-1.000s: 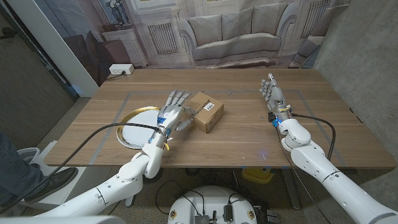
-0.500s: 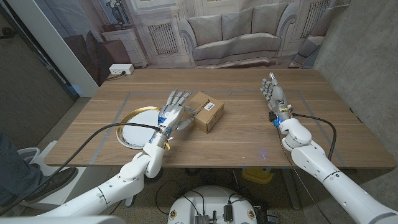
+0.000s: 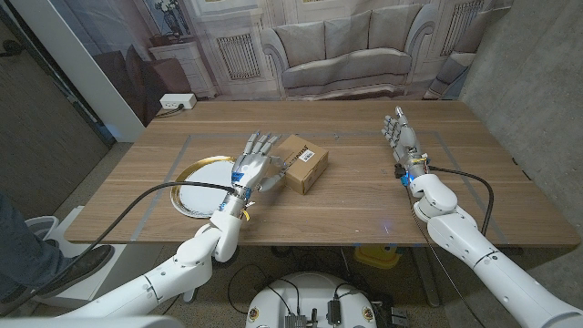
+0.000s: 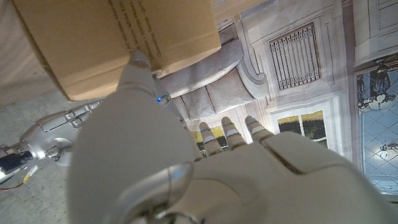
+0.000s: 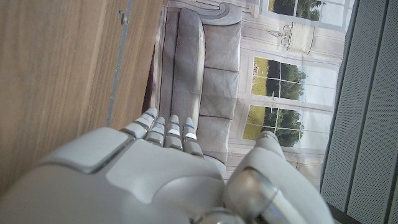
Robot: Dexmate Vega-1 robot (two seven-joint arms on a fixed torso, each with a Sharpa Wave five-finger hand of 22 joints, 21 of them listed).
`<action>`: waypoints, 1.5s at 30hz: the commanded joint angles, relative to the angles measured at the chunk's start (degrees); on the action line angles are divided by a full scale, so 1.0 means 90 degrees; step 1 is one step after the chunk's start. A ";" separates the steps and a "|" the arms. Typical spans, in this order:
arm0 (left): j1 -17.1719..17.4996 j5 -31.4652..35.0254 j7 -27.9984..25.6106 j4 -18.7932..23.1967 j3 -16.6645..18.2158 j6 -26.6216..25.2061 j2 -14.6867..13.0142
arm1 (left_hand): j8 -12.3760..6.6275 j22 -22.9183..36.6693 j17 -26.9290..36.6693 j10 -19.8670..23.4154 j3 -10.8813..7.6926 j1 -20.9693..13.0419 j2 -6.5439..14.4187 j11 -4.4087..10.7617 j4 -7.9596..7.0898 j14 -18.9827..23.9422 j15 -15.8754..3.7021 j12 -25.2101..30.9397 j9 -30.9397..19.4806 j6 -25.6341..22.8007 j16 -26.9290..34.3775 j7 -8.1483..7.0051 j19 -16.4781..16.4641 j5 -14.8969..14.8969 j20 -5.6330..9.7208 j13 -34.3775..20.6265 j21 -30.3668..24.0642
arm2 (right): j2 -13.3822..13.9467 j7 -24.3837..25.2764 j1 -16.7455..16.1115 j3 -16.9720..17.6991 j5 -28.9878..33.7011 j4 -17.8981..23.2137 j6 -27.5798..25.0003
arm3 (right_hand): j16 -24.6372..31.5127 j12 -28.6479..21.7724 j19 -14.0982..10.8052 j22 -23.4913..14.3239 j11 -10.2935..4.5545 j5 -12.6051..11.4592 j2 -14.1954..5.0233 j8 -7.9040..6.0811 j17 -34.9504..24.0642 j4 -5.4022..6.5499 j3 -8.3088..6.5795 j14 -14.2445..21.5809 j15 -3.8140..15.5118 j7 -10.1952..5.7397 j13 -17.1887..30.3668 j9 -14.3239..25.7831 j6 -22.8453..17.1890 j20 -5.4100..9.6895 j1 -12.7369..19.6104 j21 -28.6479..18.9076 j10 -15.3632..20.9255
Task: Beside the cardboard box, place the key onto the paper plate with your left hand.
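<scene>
The left hand [image 3: 252, 162] stands over the table [image 3: 364, 196] just beside the box [image 3: 301, 162], its fingers stretched out and apart toward the far edge, nothing visibly held in it. The box sits on the thumb side of that hand, touching or nearly touching it; in the left wrist view the box [image 4: 118, 43] fills the space right past the thumb, and the hand's back [image 4: 205, 168] hides whatever lies under the palm. The plate [image 3: 202, 185], white with a gold rim, lies on the other side of the left hand, close to its wrist, with the arm's black cable crossing over its middle. The key cannot be made out in any view: it is not seen on the plate, by the box or in the fingers, so where it lies I cannot tell. The right hand [image 3: 398, 135] stands well apart from the box, on the far side of it from the left hand, fingers straight and slightly spread, holding nothing; in the right wrist view the hand [image 5: 155, 174] shows bare wood beside it.
</scene>
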State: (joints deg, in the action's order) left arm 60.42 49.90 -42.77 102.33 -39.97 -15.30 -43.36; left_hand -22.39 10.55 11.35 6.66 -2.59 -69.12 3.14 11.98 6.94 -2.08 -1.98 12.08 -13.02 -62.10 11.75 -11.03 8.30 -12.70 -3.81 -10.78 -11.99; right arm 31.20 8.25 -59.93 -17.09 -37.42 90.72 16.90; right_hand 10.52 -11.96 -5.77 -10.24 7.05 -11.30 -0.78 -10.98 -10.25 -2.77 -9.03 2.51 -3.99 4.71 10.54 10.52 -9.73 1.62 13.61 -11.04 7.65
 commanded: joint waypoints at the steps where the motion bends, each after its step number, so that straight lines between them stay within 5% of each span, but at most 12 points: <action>1: 0.0045 -0.0018 -0.0223 -0.0022 0.0023 0.0007 0.0046 | -0.0072 0.0011 0.0027 0.0102 0.0005 -0.0076 -0.0006 0.0017 0.0059 0.0077 -0.0467 0.0043 -0.0026 -0.0485 0.0057 0.0441 -0.0046 -0.0010 -0.0033 -0.0033 -0.0013 | 0.0027 -0.0005 -0.0062 0.0017 -0.0007 0.0086 0.0029 | 0.0011 -0.0033 -0.0031 -0.0013 -0.0006 0.0004 -0.0029 -0.0022 -0.0014 -0.0015 0.0013 0.0034 -0.0036 0.0002 0.0012 0.0030 -0.0052 -0.0018 0.0014 -0.0026 0.0085; 45: -0.0151 -0.0226 -0.0813 -0.0309 0.0117 0.0509 0.0144 | -0.0282 0.0012 0.0042 0.0627 -0.0022 0.0002 0.0230 0.0035 -0.0122 0.0480 -0.0619 0.0134 -0.0048 -0.0708 0.0159 0.0572 -0.0206 0.0056 -0.0041 -0.0040 -0.0043 | -0.0029 0.0314 -0.0310 0.0084 0.0165 0.0393 0.0164 | 0.0020 -0.0041 -0.0033 -0.0015 -0.0010 0.0008 -0.0032 -0.0023 -0.0025 0.0008 0.0062 0.0046 -0.0028 0.0000 0.0014 0.0030 -0.0067 -0.0015 -0.0068 -0.0029 0.0118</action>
State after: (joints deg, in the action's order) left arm 60.18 48.22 -49.12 100.51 -39.21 -11.91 -42.39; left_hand -24.40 10.53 11.61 11.83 -2.94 -69.07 4.85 12.28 6.13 1.51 -2.08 12.81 -13.33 -67.93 12.86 -6.03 6.68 -12.25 -4.40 -11.08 -11.99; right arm 31.27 9.95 -62.11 -16.50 -36.62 93.80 17.54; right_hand 10.52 -11.96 -5.77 -10.24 7.06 -11.30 -1.01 -10.98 -10.25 -2.69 -8.62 2.51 -3.99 4.71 10.53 10.52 -9.73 1.62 13.38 -11.04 8.29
